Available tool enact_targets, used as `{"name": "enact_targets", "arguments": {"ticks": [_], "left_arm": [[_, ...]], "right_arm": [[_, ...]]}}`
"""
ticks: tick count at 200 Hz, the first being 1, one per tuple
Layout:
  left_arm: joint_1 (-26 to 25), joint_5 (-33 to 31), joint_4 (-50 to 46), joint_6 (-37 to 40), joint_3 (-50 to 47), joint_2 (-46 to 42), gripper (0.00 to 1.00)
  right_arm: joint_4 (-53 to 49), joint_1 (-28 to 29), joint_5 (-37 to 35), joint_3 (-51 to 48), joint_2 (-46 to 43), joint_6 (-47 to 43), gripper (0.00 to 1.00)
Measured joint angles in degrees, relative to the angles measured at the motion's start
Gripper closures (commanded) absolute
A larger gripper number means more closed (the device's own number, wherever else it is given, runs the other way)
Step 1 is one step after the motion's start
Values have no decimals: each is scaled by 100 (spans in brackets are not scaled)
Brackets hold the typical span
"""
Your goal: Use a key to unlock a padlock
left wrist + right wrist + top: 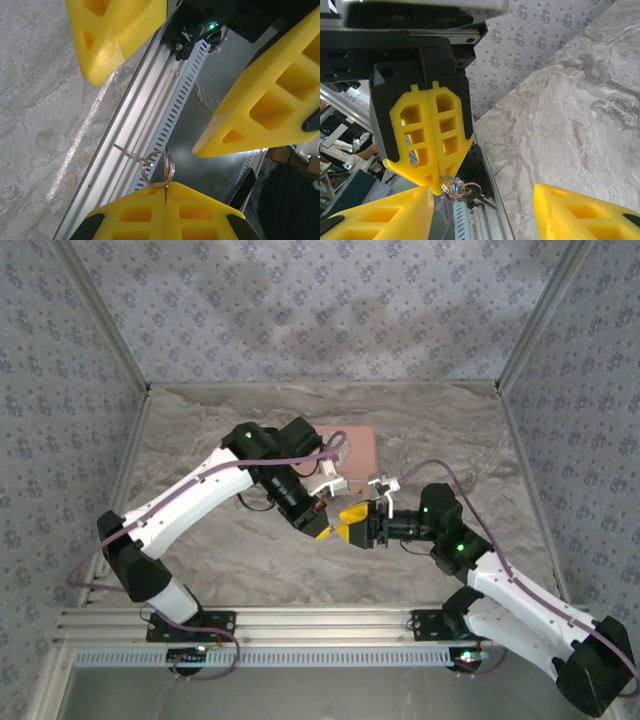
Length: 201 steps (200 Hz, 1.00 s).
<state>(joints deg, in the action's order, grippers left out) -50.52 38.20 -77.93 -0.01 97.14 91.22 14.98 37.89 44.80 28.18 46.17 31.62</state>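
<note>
My left gripper is shut on the key bunch, held up off the table. A silver ring sticks out of its yellow fingertips, and a thin pale key hangs off it to the left. In the right wrist view the left gripper points down with the key dangling under its tips. My right gripper is open, with one finger on each side of the left gripper's tips and the keys, not touching them. Its yellow fingers also frame the left wrist view. The padlock is out of view.
A pink rectangular tin lies on the marble tabletop behind the left wrist. The aluminium rail runs along the near edge. Patterned walls close in the back and both sides.
</note>
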Motion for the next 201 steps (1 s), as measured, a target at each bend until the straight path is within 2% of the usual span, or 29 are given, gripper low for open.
{"name": "enact_targets", "arguments": {"ticks": [50,99,161,201], "left_arm": [[0,39,13,0,-2,0,100],[13,111,22,-2,-2,0,100],[39,55,254,0,-22,0,100],[37,153,264,0,-46,0,100]], "right_arm": [[-22,219,-2,140,225,-105,49],[-179,291,-131,439,387,-302,71],[-870,323,-756,584,76,-610,75],[-1311,46,-1217,542,-225,-614,70]]}}
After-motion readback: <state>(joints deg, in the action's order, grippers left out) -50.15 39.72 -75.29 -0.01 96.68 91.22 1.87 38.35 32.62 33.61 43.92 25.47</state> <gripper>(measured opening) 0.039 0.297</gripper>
